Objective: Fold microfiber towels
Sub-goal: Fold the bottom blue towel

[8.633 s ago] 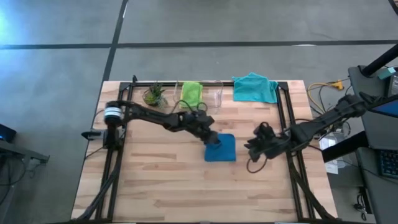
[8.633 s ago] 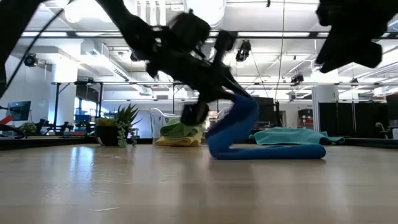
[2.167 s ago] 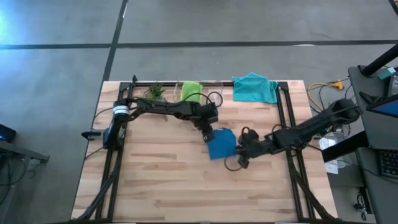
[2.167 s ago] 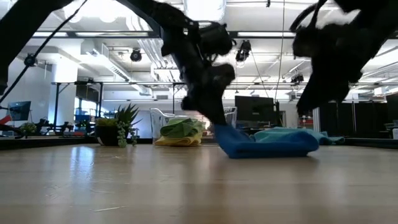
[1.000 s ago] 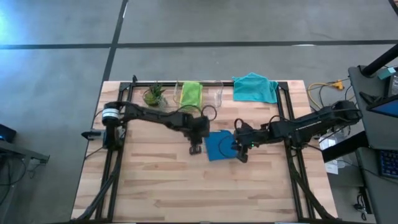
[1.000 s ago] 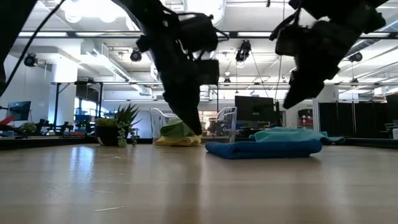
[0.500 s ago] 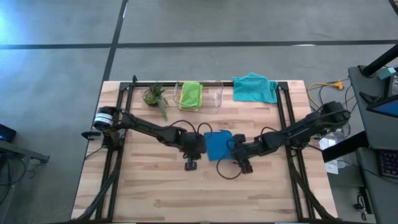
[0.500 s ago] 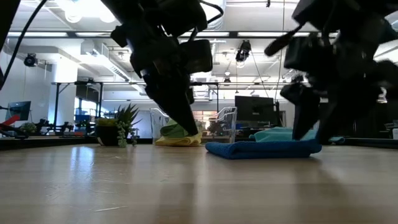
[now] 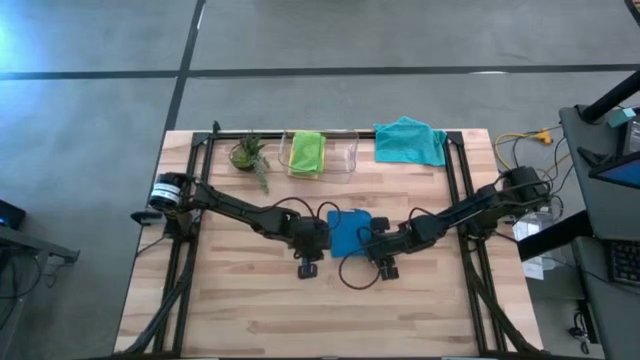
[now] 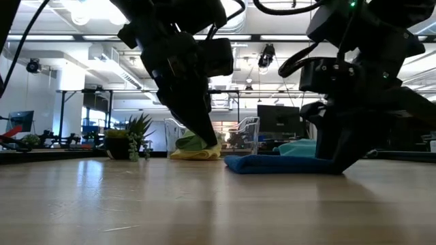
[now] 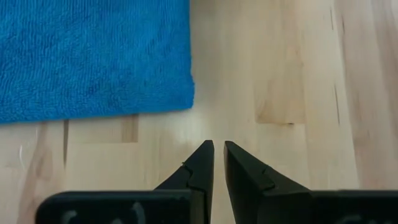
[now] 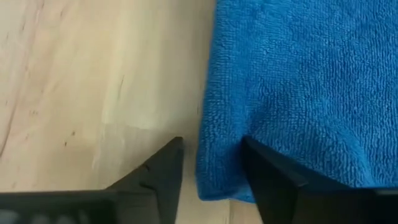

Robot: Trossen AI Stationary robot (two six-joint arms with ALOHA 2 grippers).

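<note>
A folded dark blue towel [image 9: 349, 232] lies flat near the middle of the wooden tabletop [image 9: 240, 300]. The left hand [image 11: 217, 155], fingers nearly together and empty, sits low beside the towel's left edge. The right hand [image 12: 211, 165], fingers parted, straddles the towel's right edge without clamping it.

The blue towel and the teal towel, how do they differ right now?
The blue towel lies flat, folded into a neat compact rectangle, while the teal towel lies loose and rumpled, not yet folded. The blue towel sits mid-table between the left gripper and right gripper; the teal towel rests at the table's far edge, away from both. The blue is darker, the teal paler and greener. Both are plain soft cloths lying on the wooden table.
</note>
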